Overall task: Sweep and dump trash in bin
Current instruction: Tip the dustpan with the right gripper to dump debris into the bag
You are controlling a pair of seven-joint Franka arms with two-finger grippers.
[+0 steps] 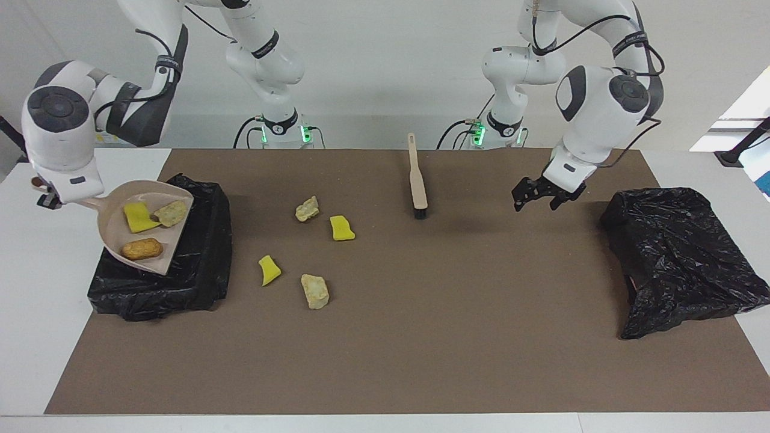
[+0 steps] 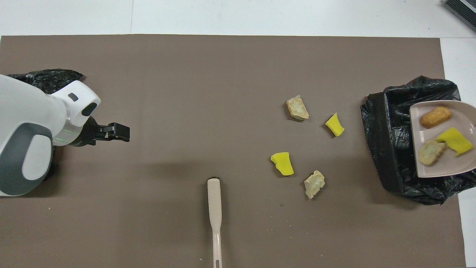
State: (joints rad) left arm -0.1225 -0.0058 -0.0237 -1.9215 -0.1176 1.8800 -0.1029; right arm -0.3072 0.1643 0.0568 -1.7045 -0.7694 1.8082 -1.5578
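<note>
Brown mat (image 1: 421, 337), four scraps (image 1: 314, 291) lying mid-table. Right gripper (image 1: 45, 195), clamped on dustpan (image 1: 141, 231) handle, hovering over bin (image 1: 198, 264) with three scraps aboard. Left gripper (image 1: 537, 197) hanging open near second bag (image 1: 680, 258). Tipping slowly, lip inside rim, avoiding spills.

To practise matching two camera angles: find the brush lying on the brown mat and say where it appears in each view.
Facing view: the brush lies upper middle, bristles pointing down the picture.
Overhead view: the brush lies at bottom centre, bristles up, handle cut by the edge.
Shared landmark: the yellow sponge chunk beside it, toward the right arm's end.
</note>
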